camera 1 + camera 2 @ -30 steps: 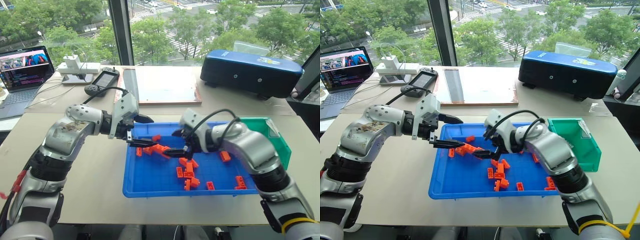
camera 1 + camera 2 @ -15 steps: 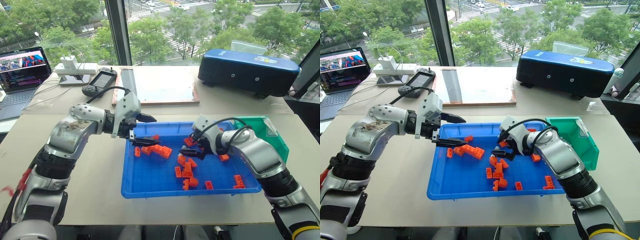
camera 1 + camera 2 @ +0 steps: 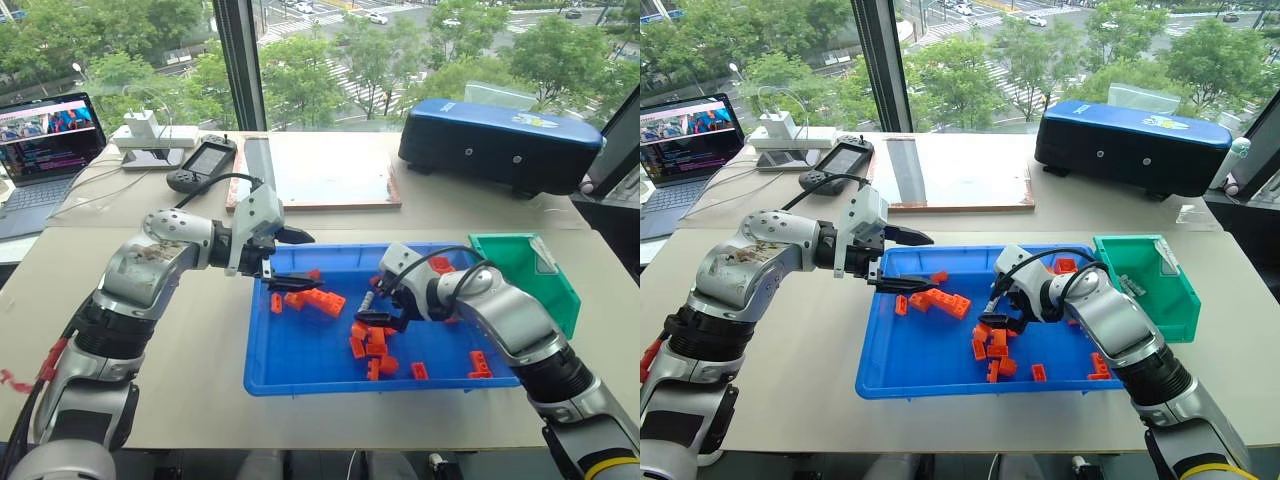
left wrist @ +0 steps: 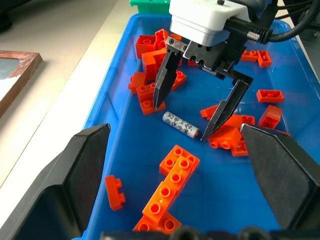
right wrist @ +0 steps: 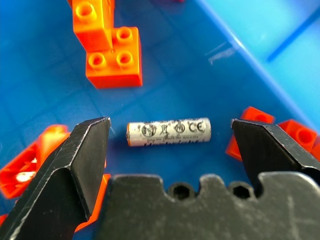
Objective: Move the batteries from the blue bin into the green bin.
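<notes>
A silver-grey battery (image 5: 169,133) lies flat on the floor of the blue bin (image 3: 300,352), among orange bricks. My right gripper (image 4: 182,121) is low in the bin and open. Its two black fingers (image 4: 162,85) stand on either side of the battery without touching it. My left gripper (image 3: 297,263) hovers open and empty over the bin's far left corner, pointing toward the right gripper. The green bin (image 3: 540,268) stands against the blue bin's right end, with small grey pieces (image 3: 1128,286) inside.
Orange toy bricks (image 3: 318,300) lie scattered across the blue bin. A navy hard case (image 3: 500,140) sits at the back right. A framed board (image 3: 325,170), a controller (image 3: 200,162) and a laptop (image 3: 45,140) sit at the back.
My right gripper has dropped toward the bin floor and shifted right, from above the brick pile to astride the battery. The left gripper has held still.
</notes>
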